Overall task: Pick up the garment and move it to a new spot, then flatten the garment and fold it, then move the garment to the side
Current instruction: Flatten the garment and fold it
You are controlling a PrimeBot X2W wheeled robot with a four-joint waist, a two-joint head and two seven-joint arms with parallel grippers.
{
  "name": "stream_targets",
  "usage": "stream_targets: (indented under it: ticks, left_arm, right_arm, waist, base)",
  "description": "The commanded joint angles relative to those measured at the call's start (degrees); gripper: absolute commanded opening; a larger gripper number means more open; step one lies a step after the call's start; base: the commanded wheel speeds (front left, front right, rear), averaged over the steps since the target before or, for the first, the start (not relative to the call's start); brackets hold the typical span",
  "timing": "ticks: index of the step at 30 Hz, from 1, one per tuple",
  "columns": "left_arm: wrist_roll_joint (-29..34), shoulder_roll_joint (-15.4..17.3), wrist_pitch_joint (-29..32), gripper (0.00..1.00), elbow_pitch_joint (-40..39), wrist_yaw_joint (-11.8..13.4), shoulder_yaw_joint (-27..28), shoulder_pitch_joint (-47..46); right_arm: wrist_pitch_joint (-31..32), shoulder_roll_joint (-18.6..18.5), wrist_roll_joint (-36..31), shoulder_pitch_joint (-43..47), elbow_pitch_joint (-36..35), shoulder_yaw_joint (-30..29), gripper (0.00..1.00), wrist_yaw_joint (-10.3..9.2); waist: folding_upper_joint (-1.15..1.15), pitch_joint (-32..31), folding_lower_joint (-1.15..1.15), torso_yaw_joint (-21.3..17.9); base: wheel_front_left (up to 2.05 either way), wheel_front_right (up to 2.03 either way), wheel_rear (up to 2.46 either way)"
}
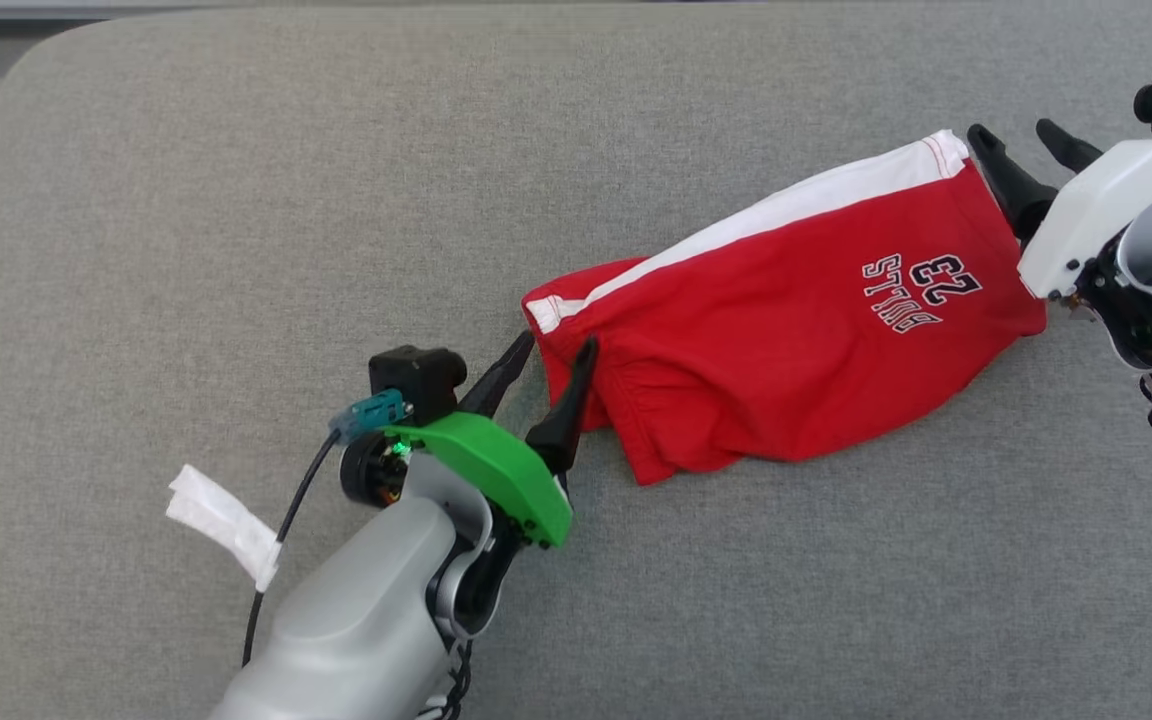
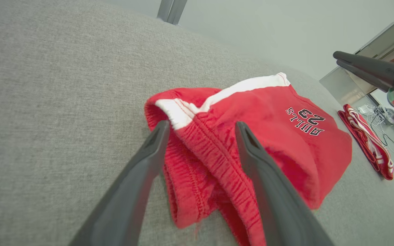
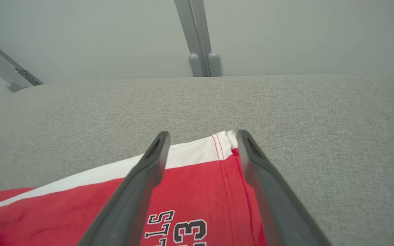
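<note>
Red shorts point(image 1: 796, 350) with a white side stripe and "BULLS 23" print lie folded on the grey cushion point(image 1: 236, 250), right of centre. My left gripper point(image 1: 554, 345) is open at the shorts' left end, its fingers astride the gathered waistband point(image 2: 200, 136). My right gripper point(image 1: 1021, 140) is open at the right end, by the white-striped hem corner point(image 3: 222, 145). In the right wrist view the hem corner lies between my spread fingers point(image 3: 149, 171). Neither gripper holds the cloth.
A white tag point(image 1: 221, 520) hangs on the left arm's cable. Another red and white garment point(image 2: 368, 143) lies on the cushion by its right edge, near cables. Metal frame posts point(image 3: 200, 41) stand behind the cushion's far edge.
</note>
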Motion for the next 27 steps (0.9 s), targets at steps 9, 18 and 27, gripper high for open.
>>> stream_targets:
  ticks: [9, 18, 27]
  left_arm:
    - [7.56, 6.07, -0.50, 1.00, -10.21, 0.88, 7.46, 10.23]
    - [24.62, 5.53, -0.49, 1.00, -24.89, -1.49, 27.87, 24.74]
    - [35.40, 0.72, -0.50, 1.00, -28.78, -4.14, 41.09, 29.75]
  right_arm:
    - [0.52, -2.73, 2.23, 5.51, 1.40, 2.15, 1.00, -0.02]
    - [2.48, -2.53, 4.60, 8.10, 5.15, 1.48, 1.00, -0.02]
    - [4.15, -1.85, 3.40, 5.49, 13.08, 0.23, 1.00, -0.03]
  waist:
    - [0.00, -6.29, 0.00, 0.80]
    - [0.00, -6.96, 0.00, 2.76]
    - [0.00, -4.05, 0.00, 6.11]
  base:
    - [0.00, 0.00, 0.00]
    - [0.00, 0.00, 0.00]
    - [0.00, 0.00, 0.00]
